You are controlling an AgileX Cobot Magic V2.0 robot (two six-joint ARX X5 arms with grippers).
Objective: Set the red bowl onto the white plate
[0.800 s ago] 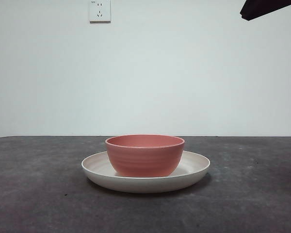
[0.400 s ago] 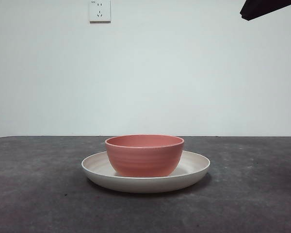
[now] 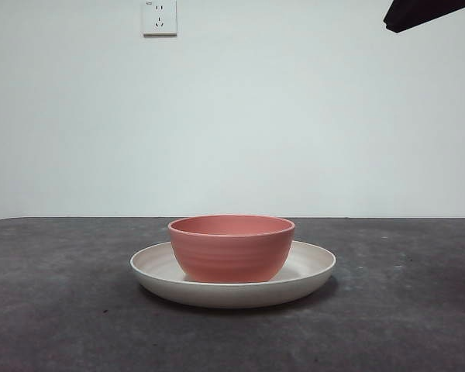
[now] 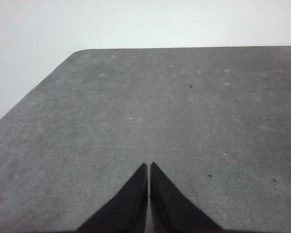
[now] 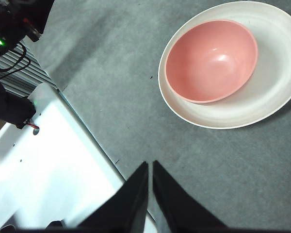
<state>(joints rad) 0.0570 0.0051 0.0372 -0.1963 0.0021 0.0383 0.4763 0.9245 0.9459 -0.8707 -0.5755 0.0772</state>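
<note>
The red bowl [image 3: 232,248] stands upright inside the white plate [image 3: 310,271] on the dark table, in the middle of the front view. The right wrist view shows the bowl [image 5: 211,60] sitting toward one side of the plate [image 5: 276,82], seen from high above. My right gripper [image 5: 150,164] is shut and empty, raised well clear of the bowl near the table's edge. It shows in the front view only as a black tip [image 3: 426,13] at the top right corner. My left gripper [image 4: 149,166] is shut and empty over bare table, with neither bowl nor plate in its view.
A wall socket [image 3: 159,17] is on the white wall behind. A white base with black equipment and cables [image 5: 14,104] borders the table's edge in the right wrist view. The table's rounded corner [image 4: 80,52] shows in the left wrist view.
</note>
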